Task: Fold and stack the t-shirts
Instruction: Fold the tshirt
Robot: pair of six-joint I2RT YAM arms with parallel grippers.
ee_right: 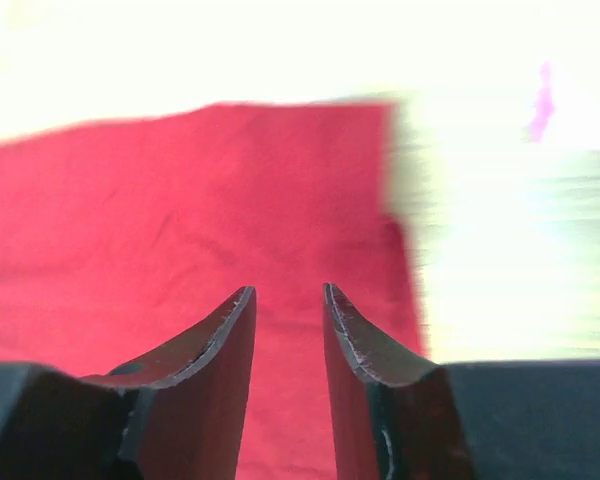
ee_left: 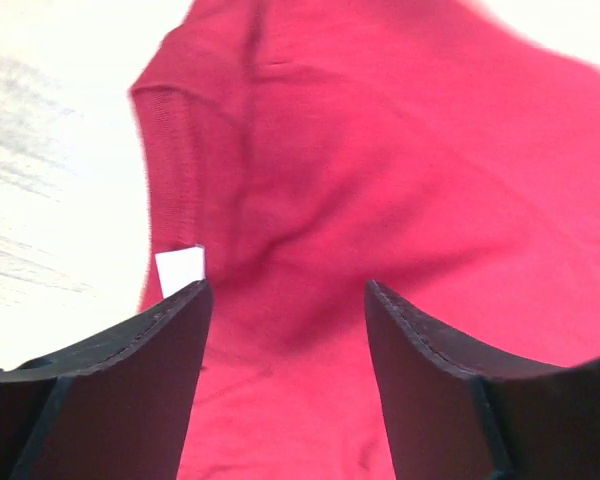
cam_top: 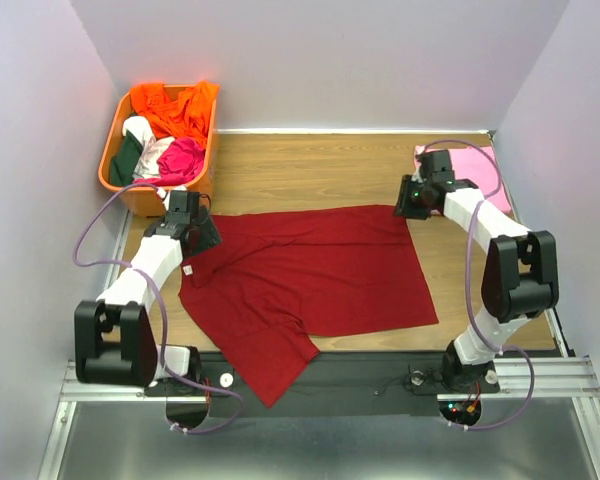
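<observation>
The soft dark red cotton t-shirt (cam_top: 310, 280) lies spread flat on the wooden counter (cam_top: 310, 170), ready for folding. The left tool (cam_top: 193, 232) is wide and empty over its collar end. The right tool (cam_top: 410, 203) is narrow and empty at its far corner. A folded light pink t-shirt (cam_top: 468, 163) sits beyond. The orange plastic basket (cam_top: 110, 165) holds bunched clothes (cam_top: 175, 125).

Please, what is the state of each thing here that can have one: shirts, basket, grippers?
maroon shirt: spread out, not folded.
pink shirt: lying flat at the far right corner, looks folded.
basket: holds loose clothes.
left gripper: open, over the maroon shirt.
right gripper: open, over the maroon shirt, holding nothing.
</observation>
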